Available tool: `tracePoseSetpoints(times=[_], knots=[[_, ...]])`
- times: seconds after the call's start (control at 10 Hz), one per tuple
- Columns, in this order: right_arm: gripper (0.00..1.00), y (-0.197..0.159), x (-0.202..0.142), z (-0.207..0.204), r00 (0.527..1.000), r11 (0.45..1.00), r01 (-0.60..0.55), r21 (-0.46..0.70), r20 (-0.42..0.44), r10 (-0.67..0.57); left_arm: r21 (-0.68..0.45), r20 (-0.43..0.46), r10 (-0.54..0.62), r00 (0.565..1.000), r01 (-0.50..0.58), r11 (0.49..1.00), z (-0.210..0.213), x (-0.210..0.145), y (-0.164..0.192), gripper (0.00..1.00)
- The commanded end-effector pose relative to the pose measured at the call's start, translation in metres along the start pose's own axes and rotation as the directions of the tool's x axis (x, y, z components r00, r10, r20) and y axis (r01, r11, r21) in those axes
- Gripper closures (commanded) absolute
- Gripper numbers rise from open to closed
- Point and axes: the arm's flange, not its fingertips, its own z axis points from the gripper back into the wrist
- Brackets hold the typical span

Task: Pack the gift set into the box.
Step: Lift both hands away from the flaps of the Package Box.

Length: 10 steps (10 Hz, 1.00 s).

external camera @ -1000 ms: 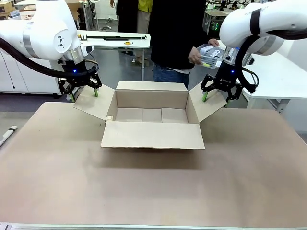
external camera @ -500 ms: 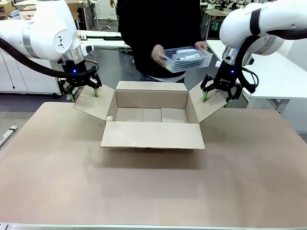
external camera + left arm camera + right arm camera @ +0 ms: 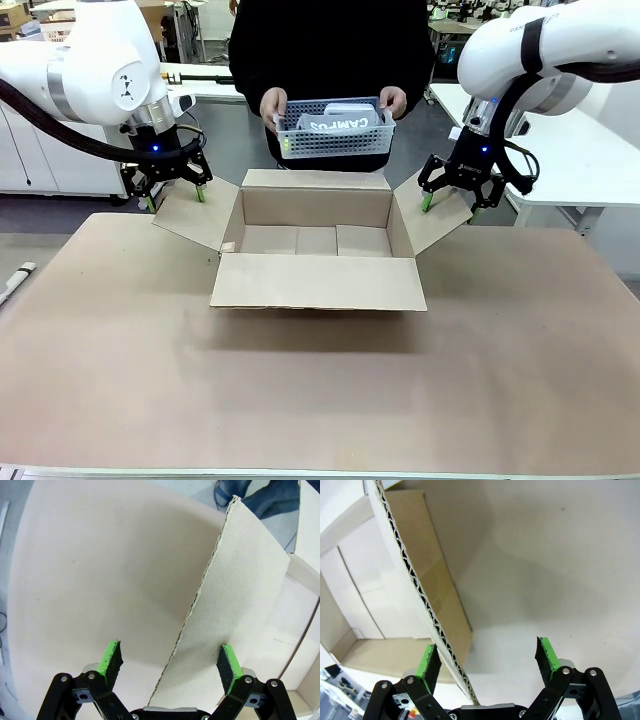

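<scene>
The box point(image 3: 315, 240) stands open in the middle of the table, all four flaps spread outward. A person at the far side holds the gift set point(image 3: 335, 128) in both hands just above the box's far wall; it is a grey pack with white "CAMPUS" letters and a white piece on top. My left gripper point(image 3: 175, 195) is open and straddles the left flap point(image 3: 240, 580), whose edge runs between its fingers, midpoint point(image 3: 170, 660). Open too, my right gripper point(image 3: 450, 203) straddles the right flap point(image 3: 415, 575), which lies close to one green pad point(image 3: 429, 661); the gripper's midpoint is point(image 3: 487, 658).
The brown table top point(image 3: 300, 390) stretches wide in front of the box. White tables point(image 3: 590, 160) stand behind my right arm, and another table point(image 3: 240, 80) lies behind the person. The front flap point(image 3: 318, 282) hangs toward me.
The person has carried the gift set from the right to the middle, now holding it level in both hands over the box's far wall. Both arms have stayed put.
</scene>
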Motion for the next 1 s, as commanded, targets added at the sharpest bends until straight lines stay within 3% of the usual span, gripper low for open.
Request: tracePoseSetpoints(times=[0.0,0.9], knots=[[0.0,0.0018,0.0014,0.0043,1.0,1.0,0.022,-0.018,-0.002,-0.022,0.019,0.005,0.014,1.0,-0.014,1.0,0.0021,-0.0014,-0.0001,0.0],[0.0,0.0018,0.0014,0.0043,1.0,1.0,0.022,-0.018,-0.002,-0.022,0.019,0.005,0.014,1.0,-0.014,1.0,0.0021,-0.0014,-0.0001,0.0]])
